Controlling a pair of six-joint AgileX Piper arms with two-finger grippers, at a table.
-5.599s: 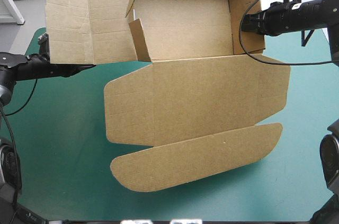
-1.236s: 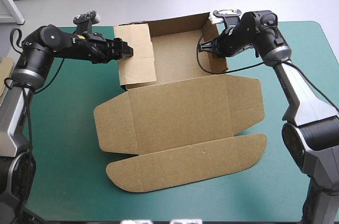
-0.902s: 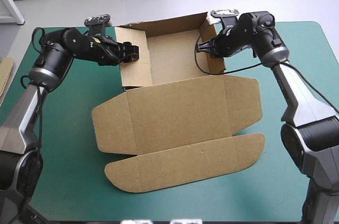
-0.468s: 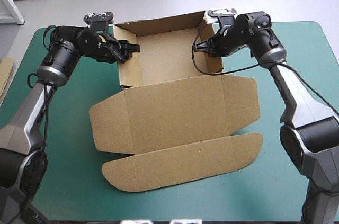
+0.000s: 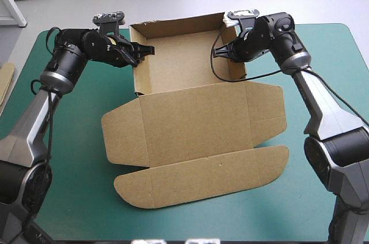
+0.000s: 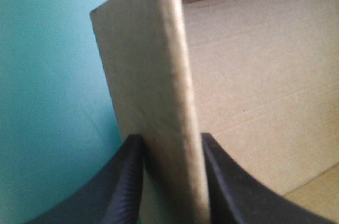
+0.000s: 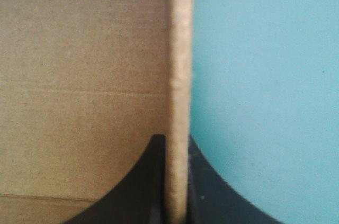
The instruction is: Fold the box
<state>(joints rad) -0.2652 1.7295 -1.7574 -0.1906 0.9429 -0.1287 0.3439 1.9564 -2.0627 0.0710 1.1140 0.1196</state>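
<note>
From above, the brown box lies in the middle of the teal-green desk. Its open tray is toward the desk's far edge and its lid lies flat on the box's near side. The left pincer meets the tray's left wall and the right pincer meets its right wall, but the grip itself is too small to make out here. A strip of board shows beside the desk's left edge, mostly cut off. Along the left wrist, the left pincer is partly open, its black fingers on either side of the box wall, seen edge-on. Only part of the tray's inside shows. Along the right wrist, the right pincer pinches a box wall edge-on, with the tray's inside on one side and bare desk on the other.
</note>
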